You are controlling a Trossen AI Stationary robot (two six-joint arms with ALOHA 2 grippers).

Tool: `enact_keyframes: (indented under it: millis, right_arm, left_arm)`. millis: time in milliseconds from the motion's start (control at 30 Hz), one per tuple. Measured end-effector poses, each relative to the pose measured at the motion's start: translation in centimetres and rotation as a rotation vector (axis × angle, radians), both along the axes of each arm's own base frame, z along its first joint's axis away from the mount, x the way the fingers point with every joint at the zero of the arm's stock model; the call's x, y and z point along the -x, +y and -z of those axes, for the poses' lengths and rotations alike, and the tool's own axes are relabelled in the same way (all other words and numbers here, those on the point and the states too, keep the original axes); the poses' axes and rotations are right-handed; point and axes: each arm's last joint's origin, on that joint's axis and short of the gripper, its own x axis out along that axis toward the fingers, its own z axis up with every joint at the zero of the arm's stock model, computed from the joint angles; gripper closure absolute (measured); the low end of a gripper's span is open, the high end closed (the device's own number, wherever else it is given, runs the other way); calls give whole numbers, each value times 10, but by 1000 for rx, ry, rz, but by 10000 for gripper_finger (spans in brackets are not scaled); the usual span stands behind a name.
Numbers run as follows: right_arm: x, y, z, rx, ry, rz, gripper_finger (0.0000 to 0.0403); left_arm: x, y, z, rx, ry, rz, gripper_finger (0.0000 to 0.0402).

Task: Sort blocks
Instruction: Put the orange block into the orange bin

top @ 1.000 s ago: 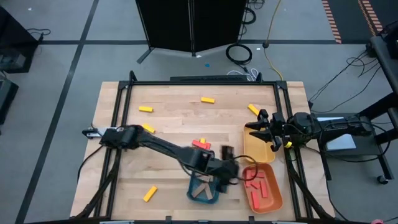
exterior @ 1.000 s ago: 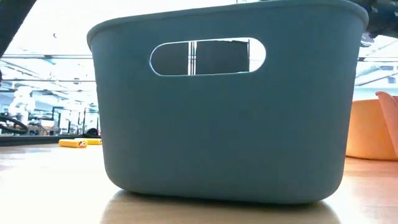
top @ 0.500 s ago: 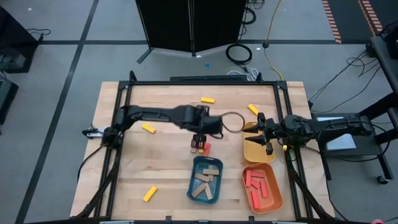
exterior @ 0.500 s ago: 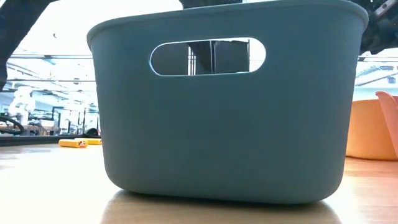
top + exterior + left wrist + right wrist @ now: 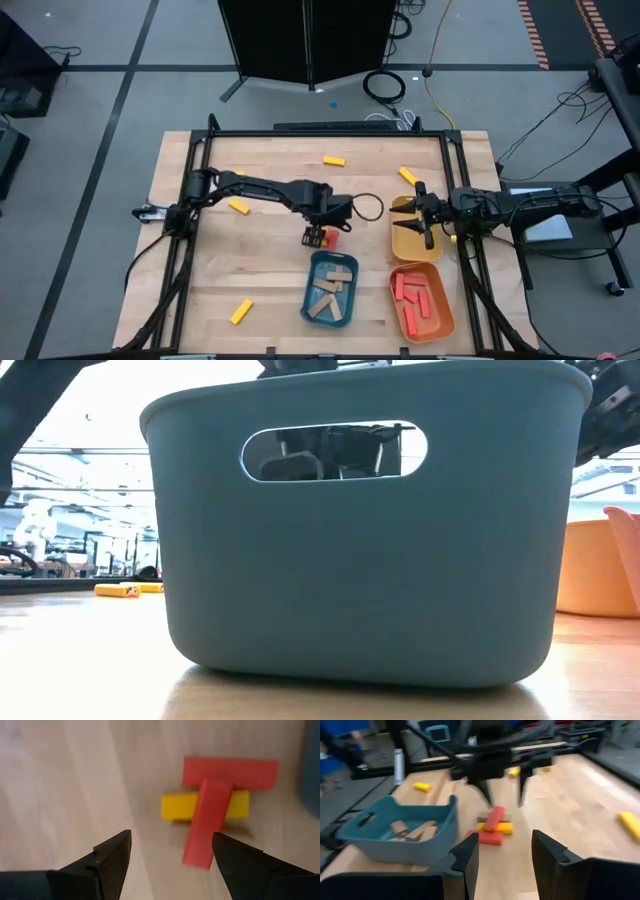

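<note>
A small pile of blocks (image 5: 212,802) lies mid-table, just beyond the blue tray (image 5: 330,288). In the pile a red block (image 5: 235,772) and a yellow block (image 5: 172,806) lie flat. A second red block (image 5: 202,830) slants across the yellow one. My left gripper (image 5: 171,837) hangs open over this pile (image 5: 328,238), pointing down, with its fingers clear of the blocks. My right gripper (image 5: 425,218) waits open over the yellow tray (image 5: 413,243) at the right. The right wrist view also shows the left gripper (image 5: 502,787) above the pile (image 5: 492,827).
The blue tray holds tan blocks (image 5: 335,285) and the orange tray (image 5: 422,300) holds red ones. Single yellow blocks lie at the far side (image 5: 333,160), far right (image 5: 407,176), left (image 5: 238,206) and near left (image 5: 241,311). In the low view the blue tray (image 5: 360,560) fills most of the picture.
My left gripper has swung from above the blue tray toward the table's far edge, tipped to point more steeply down, and sunk over the pile of blocks. It has stayed open. The blocks have not moved. My right gripper has tipped a little downward.
</note>
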Motion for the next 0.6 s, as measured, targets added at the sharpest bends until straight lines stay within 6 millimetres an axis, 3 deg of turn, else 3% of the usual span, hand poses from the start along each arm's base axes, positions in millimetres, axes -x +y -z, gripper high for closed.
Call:
enact_keyframes:
  millis: [200,600]
  right_arm:
    - [0,-2,1,19,7,64,293]
    - [0,-2,2,37,16,62,293]
  left_arm:
    - [2,-11,25,17,-53,30,128]
    - [7,-17,44,67,-67,47,129]
